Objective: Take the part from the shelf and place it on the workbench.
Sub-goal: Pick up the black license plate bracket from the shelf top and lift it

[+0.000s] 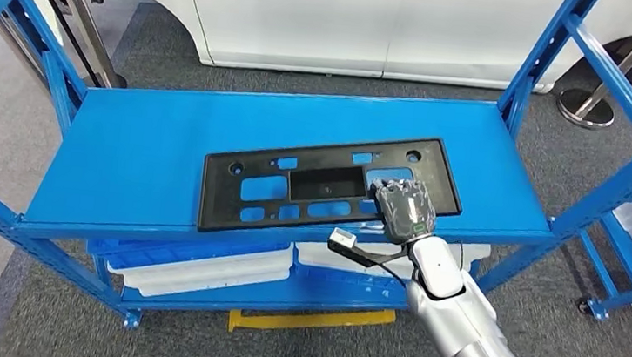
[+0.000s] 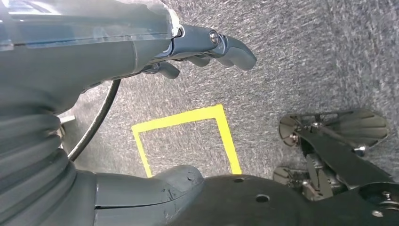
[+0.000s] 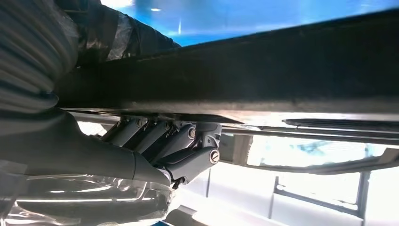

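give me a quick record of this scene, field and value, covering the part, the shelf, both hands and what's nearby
part: black plastic panel with cutouts, held just above the shelf top
shelf: blue metal rack, white bins on the lower level
right hand: over the panel's near right edge, fingers on top, thumb under that edge
left hand: hanging over grey carpet, holding nothing
nearby: white vehicle behind the rack

My head camera looks down on the blue shelf [image 1: 149, 154]; right wrist camera sits close under its front edge; left faces floor [image 2: 306, 56].
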`<state>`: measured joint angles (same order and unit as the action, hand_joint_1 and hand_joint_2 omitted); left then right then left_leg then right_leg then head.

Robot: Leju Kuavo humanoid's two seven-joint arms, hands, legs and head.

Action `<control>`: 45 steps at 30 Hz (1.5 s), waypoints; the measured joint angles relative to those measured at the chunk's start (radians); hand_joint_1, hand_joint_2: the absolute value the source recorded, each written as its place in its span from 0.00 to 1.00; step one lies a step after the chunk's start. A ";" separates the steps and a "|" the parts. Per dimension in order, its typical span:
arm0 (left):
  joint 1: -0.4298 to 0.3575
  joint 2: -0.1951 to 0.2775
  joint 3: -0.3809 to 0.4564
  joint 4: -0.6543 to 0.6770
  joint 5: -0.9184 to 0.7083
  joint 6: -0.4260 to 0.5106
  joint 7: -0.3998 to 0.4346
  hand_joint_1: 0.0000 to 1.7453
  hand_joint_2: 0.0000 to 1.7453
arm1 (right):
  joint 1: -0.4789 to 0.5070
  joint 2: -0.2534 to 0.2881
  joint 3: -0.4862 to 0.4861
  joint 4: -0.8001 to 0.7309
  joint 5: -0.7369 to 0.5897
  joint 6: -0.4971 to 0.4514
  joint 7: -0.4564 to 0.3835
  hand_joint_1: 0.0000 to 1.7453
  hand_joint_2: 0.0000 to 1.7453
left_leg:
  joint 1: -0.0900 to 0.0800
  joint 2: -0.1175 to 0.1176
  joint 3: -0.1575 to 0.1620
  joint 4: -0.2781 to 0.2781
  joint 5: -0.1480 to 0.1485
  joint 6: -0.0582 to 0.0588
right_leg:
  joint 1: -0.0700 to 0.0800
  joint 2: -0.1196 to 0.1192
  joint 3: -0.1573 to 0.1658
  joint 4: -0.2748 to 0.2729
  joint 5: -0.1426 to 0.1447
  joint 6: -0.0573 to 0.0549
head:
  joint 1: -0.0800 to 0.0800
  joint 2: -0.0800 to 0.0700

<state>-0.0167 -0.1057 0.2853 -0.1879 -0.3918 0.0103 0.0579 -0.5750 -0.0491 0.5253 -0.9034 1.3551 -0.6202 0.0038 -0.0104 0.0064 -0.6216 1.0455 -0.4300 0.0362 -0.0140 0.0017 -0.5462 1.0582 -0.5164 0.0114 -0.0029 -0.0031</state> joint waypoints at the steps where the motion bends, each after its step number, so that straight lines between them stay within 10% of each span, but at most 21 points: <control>1: -0.001 0.000 0.001 0.000 -0.001 0.000 0.000 0.00 1.00 | 0.001 -0.002 0.000 -0.006 -0.008 0.001 -0.002 1.00 1.00 | 0.000 0.001 -0.005 0.000 0.005 -0.007 | 0.002 0.001 -0.005 -0.004 0.004 -0.003 | 0.000 0.000; 4: -0.001 0.001 0.002 0.000 -0.003 0.000 0.001 0.00 1.00 | 0.005 -0.005 0.000 -0.020 -0.037 0.010 -0.010 1.00 1.00 | 0.003 0.000 -0.026 0.026 -0.021 -0.026 | -0.008 -0.002 -0.021 -0.014 0.028 -0.022 | 0.000 0.000; 9: -0.002 0.002 0.004 0.000 -0.005 0.005 0.004 0.00 1.00 | 0.005 -0.008 0.000 -0.035 -0.070 0.037 -0.017 1.00 1.00 | 0.022 -0.002 -0.092 0.267 -0.170 -0.055 | -0.013 -0.004 -0.071 -0.013 0.068 -0.028 | -0.001 0.000; 14: -0.006 0.002 0.009 0.000 -0.005 0.008 0.008 0.00 1.00 | 0.003 -0.014 0.000 -0.050 -0.085 0.046 -0.022 1.00 1.00 | 0.030 -0.010 0.091 -0.001 -0.091 -0.057 | -0.019 -0.002 -0.107 -0.001 0.096 0.001 | 0.000 0.000; 17: -0.007 0.002 0.018 0.000 -0.001 0.007 0.013 0.00 1.00 | 0.001 -0.019 0.000 -0.059 -0.106 0.055 -0.027 1.00 1.00 | 0.022 -0.014 0.088 -0.020 -0.072 -0.035 | -0.019 -0.002 -0.112 -0.011 0.120 0.024 | 0.000 0.000; 20: -0.008 0.003 0.026 0.000 -0.001 0.005 0.015 0.00 1.00 | 0.001 -0.028 0.000 -0.064 -0.118 0.064 -0.029 1.00 1.00 | 0.024 -0.006 0.061 -0.028 -0.039 -0.005 | -0.022 -0.002 -0.138 0.040 0.053 0.034 | 0.001 0.000; 22: -0.009 0.004 0.027 0.000 -0.005 0.005 0.017 0.00 1.00 | 0.001 -0.031 0.000 -0.065 -0.126 0.072 -0.029 1.00 1.00 | 0.018 -0.002 0.035 -0.027 -0.018 0.008 | -0.019 -0.002 -0.170 0.157 -0.047 0.034 | 0.002 0.000; 24: -0.009 0.005 0.027 0.000 -0.008 0.005 0.019 0.00 1.00 | 0.002 -0.036 0.000 -0.065 -0.138 0.080 -0.030 1.00 1.00 | 0.010 -0.001 0.007 -0.026 0.003 0.012 | -0.014 -0.002 -0.179 0.253 -0.085 0.031 | 0.002 0.000; 26: -0.009 0.005 0.027 0.000 -0.009 0.004 0.022 0.00 1.00 | 0.002 -0.042 0.000 -0.069 -0.150 0.085 -0.033 1.00 1.00 | 0.001 -0.001 -0.020 -0.024 0.022 0.013 | -0.004 -0.002 -0.128 0.230 -0.044 0.019 | 0.002 0.000; 30: -0.009 0.003 0.027 0.000 -0.010 0.000 0.025 0.00 1.00 | 0.002 -0.054 0.000 -0.097 -0.164 0.088 -0.038 1.00 1.00 | -0.008 0.001 -0.047 -0.023 0.057 0.006 | 0.020 -0.005 0.046 -0.013 -0.022 -0.022 | 0.001 0.000; 33: -0.009 0.004 0.028 0.000 -0.011 -0.001 0.025 0.00 1.00 | 0.000 -0.059 0.000 -0.107 -0.167 0.089 -0.038 1.00 1.00 | -0.008 0.001 -0.053 -0.032 0.079 -0.009 | 0.020 -0.008 0.047 -0.053 -0.006 -0.037 | 0.002 0.000; 39: -0.009 0.009 0.030 0.001 -0.011 -0.003 0.027 0.00 1.00 | 0.002 -0.061 0.000 -0.114 -0.170 0.095 -0.039 1.00 1.00 | 0.017 -0.005 -0.116 0.237 -0.127 -0.051 | 0.004 -0.013 -0.037 -0.061 0.075 -0.050 | 0.001 0.000; 41: -0.010 0.011 0.032 0.001 -0.010 -0.004 0.027 0.00 1.00 | 0.004 -0.063 0.000 -0.115 -0.176 0.101 -0.040 1.00 1.00 | 0.028 -0.005 -0.081 0.255 -0.087 -0.063 | -0.001 -0.013 -0.072 -0.050 0.094 -0.040 | 0.001 0.000; 45: -0.015 0.018 0.037 0.000 -0.009 -0.011 0.027 0.00 1.00 | 0.003 -0.069 0.000 -0.131 -0.200 0.113 -0.050 1.00 1.00 | 0.035 -0.013 0.111 0.008 -0.083 -0.067 | -0.008 -0.014 -0.124 -0.019 0.122 -0.012 | 0.001 0.000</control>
<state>-0.0322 -0.0876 0.3220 -0.1877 -0.4005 -0.0009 0.0850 -0.5717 -0.1177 0.5253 -1.0346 1.1549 -0.5075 -0.0458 0.0244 -0.0062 -0.5105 1.0531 -0.5134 -0.0310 -0.0216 -0.0123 -0.6703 1.0394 -0.3940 -0.0006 -0.0018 -0.0031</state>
